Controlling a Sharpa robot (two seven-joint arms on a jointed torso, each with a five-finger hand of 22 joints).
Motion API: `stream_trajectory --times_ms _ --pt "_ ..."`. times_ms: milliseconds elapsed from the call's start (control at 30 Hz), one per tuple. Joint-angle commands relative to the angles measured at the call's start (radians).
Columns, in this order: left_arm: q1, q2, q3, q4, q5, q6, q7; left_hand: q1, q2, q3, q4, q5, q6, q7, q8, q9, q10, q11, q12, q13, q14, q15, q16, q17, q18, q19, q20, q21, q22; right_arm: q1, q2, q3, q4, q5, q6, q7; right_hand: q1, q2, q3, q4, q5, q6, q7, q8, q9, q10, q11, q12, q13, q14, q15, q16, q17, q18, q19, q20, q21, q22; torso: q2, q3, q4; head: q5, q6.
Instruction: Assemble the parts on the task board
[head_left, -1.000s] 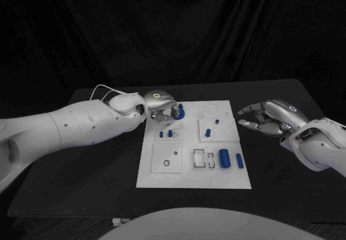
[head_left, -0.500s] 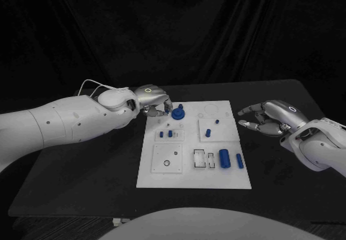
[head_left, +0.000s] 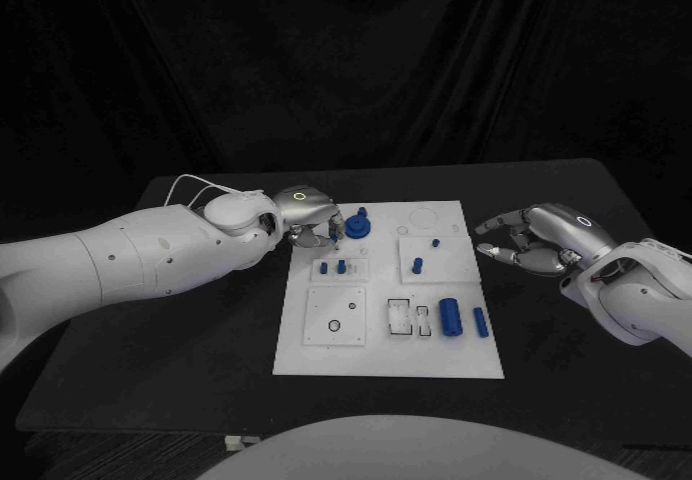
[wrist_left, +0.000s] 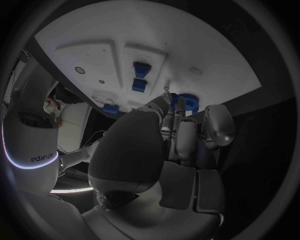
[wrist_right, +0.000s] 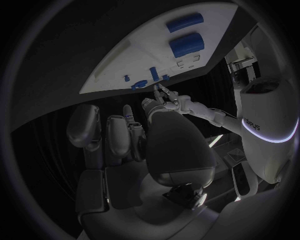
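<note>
Task board lying mid-bench, its blue round part standing at the far left corner. Left hand sits just beside that part; whether its fingers touch it is unclear. Right hand, loosely curled and empty, hovers off the board's right edge.

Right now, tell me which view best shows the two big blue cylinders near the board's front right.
The head view: both blue cylinders lie in plain sight on the task board, side by side. The right wrist view shows them too, bent near its rim. In the left wrist view I cannot pick them out.
</note>
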Motion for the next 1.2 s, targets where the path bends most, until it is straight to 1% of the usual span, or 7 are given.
stream_trajectory --times_ms 33,200,467,533,667,767,1200 --pt "-0.006 0.007 0.001 -0.005 0.0 0.005 0.007 0.006 -0.003 -0.002 0.0 0.004 0.001 0.001 -0.003 -0.001 0.009 -0.008 -0.005 0.002 -0.007 -0.002 -0.003 0.0 -0.001 -0.003 -0.001 -0.001 0.131 -0.003 -0.003 0.001 0.001 0.001 0.005 -0.009 0.009 -0.001 0.007 -0.001 -0.004 0.005 0.0 0.001 -0.002 0.0 0.004 -0.004 0.049 0.034 0.01 -0.002 -0.001 0.007 0.0 0.006 -0.004 0.14 0.001 -0.0017 0.0003 -0.005 0.0" --pt "-0.012 0.012 0.001 -0.008 0.0 0.007 0.009 0.006 -0.004 -0.002 0.0 0.006 0.001 0.001 -0.004 -0.001 0.009 -0.008 -0.005 0.002 -0.008 -0.002 -0.004 -0.001 -0.001 -0.003 -0.001 -0.001 0.131 -0.003 -0.004 0.001 0.002 0.001 0.004 -0.009 0.009 -0.001 0.007 -0.001 -0.004 0.005 0.0 0.001 -0.002 0.0 0.004 -0.004 0.049 0.034 0.01 -0.002 -0.001 0.007 0.0 0.006 -0.004 0.14 0.001 -0.0013 -0.0012 -0.001 0.0" --pt "-0.017 0.021 0.001 -0.011 0.0 0.012 0.012 0.005 -0.004 -0.003 0.001 0.006 0.0 0.001 -0.004 -0.002 0.008 -0.007 -0.006 0.001 -0.008 -0.002 -0.004 -0.002 -0.001 -0.004 -0.001 -0.002 0.131 -0.004 -0.005 0.001 0.003 0.001 0.004 -0.008 0.009 -0.001 0.007 -0.001 -0.004 0.005 0.0 0.001 -0.002 0.0 0.004 -0.004 0.049 0.034 0.01 -0.002 -0.001 0.007 0.0 0.006 -0.004 0.14 -0.001 0.0015 -0.0059 0.004 0.0" --pt "-0.018 0.022 0.001 -0.01 0.0 0.015 0.012 0.005 -0.004 -0.003 0.001 0.006 0.0 0.001 -0.004 -0.002 0.008 -0.007 -0.006 0.001 -0.008 -0.002 -0.004 -0.002 -0.001 -0.004 -0.001 -0.002 0.131 -0.004 -0.006 0.001 0.003 0.001 0.004 -0.009 0.009 -0.001 0.007 -0.001 -0.004 0.005 0.0 0.001 -0.002 0.0 0.004 -0.004 0.049 0.034 0.01 -0.002 -0.001 0.007 0.0 0.006 -0.004 0.14 -0.001 0.0028 -0.0052 0.003 0.0" --pt "-0.019 0.023 0.001 -0.008 0.0 0.019 0.011 0.003 -0.005 -0.004 0.001 0.007 0.0 0.001 -0.005 -0.002 0.008 -0.007 -0.007 0.001 -0.009 -0.002 -0.005 -0.003 0.0 -0.004 -0.001 -0.004 0.13 -0.004 -0.007 0.001 0.005 0.001 0.004 -0.009 0.009 -0.001 0.007 -0.001 -0.004 0.005 0.0 0.001 -0.002 0.0 0.004 -0.004 0.049 0.034 0.01 -0.002 -0.001 0.007 0.0 0.006 -0.004 0.14 0.0 0.0033 -0.0042 0.001 0.0" --pt "-0.019 0.021 0.001 -0.005 0.0 0.024 0.01 0.002 -0.006 -0.005 0.002 0.006 0.0 0.002 -0.006 -0.002 0.007 -0.006 -0.008 0.001 -0.009 -0.002 -0.005 -0.004 0.0 -0.004 -0.001 -0.004 0.13 -0.004 -0.008 0.001 0.005 0.001 0.004 -0.009 0.009 -0.001 0.007 -0.001 -0.004 0.005 0.0 0.001 -0.002 0.0 0.004 -0.004 0.049 0.034 0.01 -0.002 -0.001 0.007 0.0 0.006 -0.004 0.14 -0.002 0.0024 -0.0037 0.002 0.0" --pt "-0.021 0.023 0.001 -0.008 0.0 0.039 0.001 0.001 -0.007 -0.006 0.003 0.004 0.0 0.001 -0.006 -0.003 0.006 -0.006 -0.01 0.0 -0.011 -0.001 -0.007 -0.007 0.0 -0.006 -0.001 -0.007 0.13 -0.004 -0.009 0.001 0.005 0.001 0.004 -0.008 0.009 -0.001 0.007 -0.001 -0.004 0.005 0.0 0.001 -0.002 0.0 0.004 -0.004 0.049 0.034 0.01 -0.002 -0.001 0.007 0.0 0.006 -0.004 0.14 -0.002 0.0026 -0.0037 0.002 0.0"
